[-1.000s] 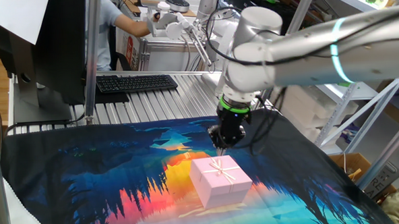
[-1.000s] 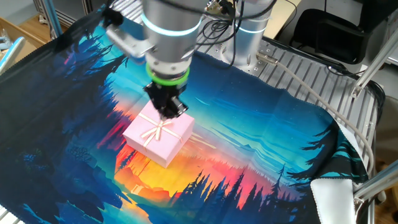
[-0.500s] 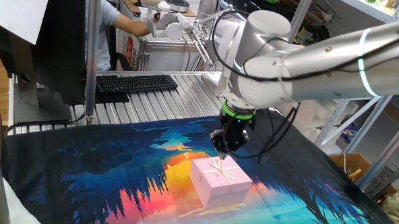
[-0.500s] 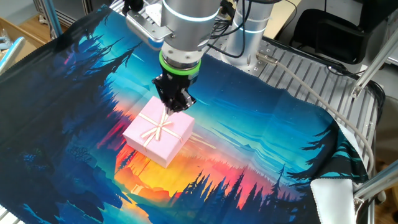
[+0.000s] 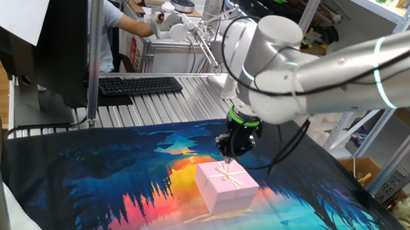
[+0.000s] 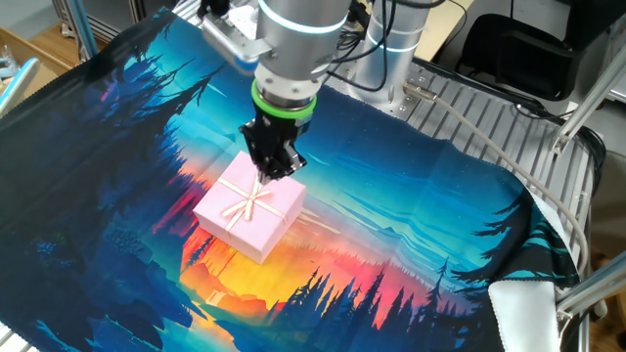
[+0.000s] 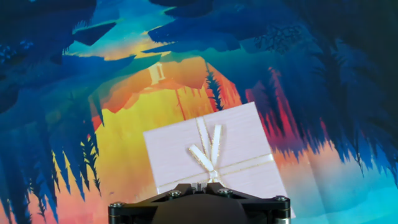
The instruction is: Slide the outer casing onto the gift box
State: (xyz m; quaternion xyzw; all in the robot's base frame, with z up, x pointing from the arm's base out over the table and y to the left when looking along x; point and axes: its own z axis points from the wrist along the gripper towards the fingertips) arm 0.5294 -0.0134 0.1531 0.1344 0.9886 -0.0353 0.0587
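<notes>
The gripper [image 6: 273, 166], jaws' state unclear, is just above the outer casing [image 6: 249, 206], apparently already seated.

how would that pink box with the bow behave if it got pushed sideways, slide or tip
The outer casing is low, wide and flat-bottomed, so it would probably slide rather than tip. It looks like thin cardboard, likely light and easily dented. The printed cloth beneath might bunch and drag with it. The thin bow could snag on the end effector.
</notes>
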